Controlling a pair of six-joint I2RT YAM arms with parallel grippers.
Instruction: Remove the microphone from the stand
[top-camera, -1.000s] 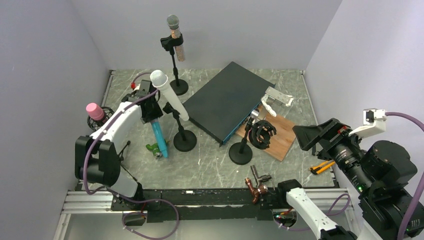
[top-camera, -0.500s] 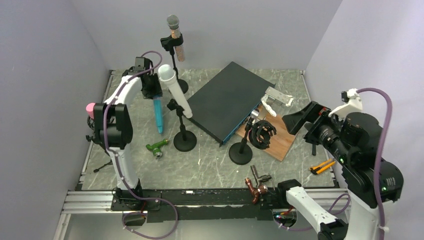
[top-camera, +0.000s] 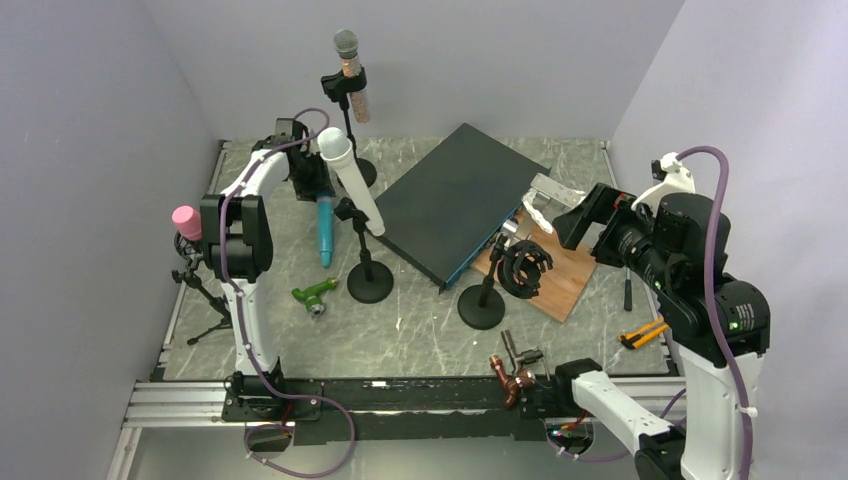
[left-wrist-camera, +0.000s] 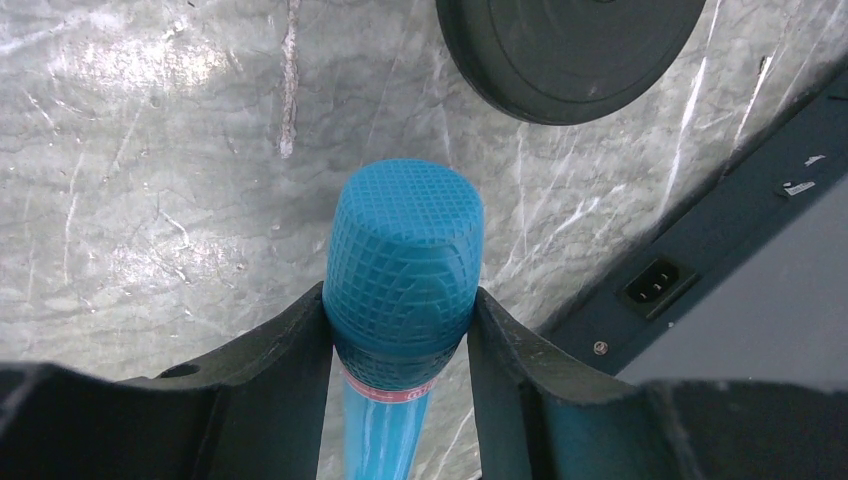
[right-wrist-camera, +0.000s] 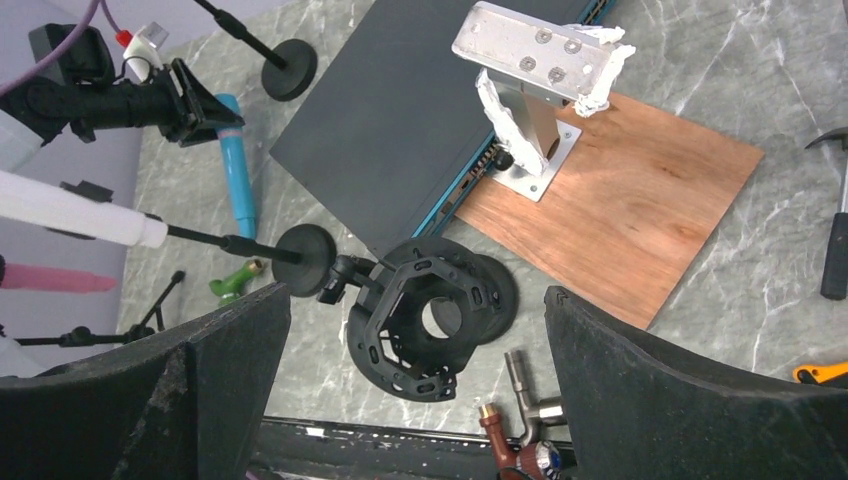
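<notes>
Clamping the blue microphone (left-wrist-camera: 405, 260), free beside the white microphone (top-camera: 345, 185), left gripper (left-wrist-camera: 400, 320) seems nearly done — right gripper (right-wrist-camera: 415, 293) gapes empty.

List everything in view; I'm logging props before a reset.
blue microphone: 1, blue, in left gripper
white microphone: 1, white, centre stand
silver-headed microphone: 1, copper-bodied, back stand
pink microphone: 1, pink, left tripod
shock mount: 1, black, front-centre stand
flat box: 1, dark, centre
wooden board: 1, brown, beside box
metal bracket: 1, silver, on board
green fitting: 1, green, front-left
copper fitting: 1, copper, near edge
orange tool: 1, orange, right edge
left gripper: 1, black, gripping blue microphone
right gripper: 1, black, open
</notes>
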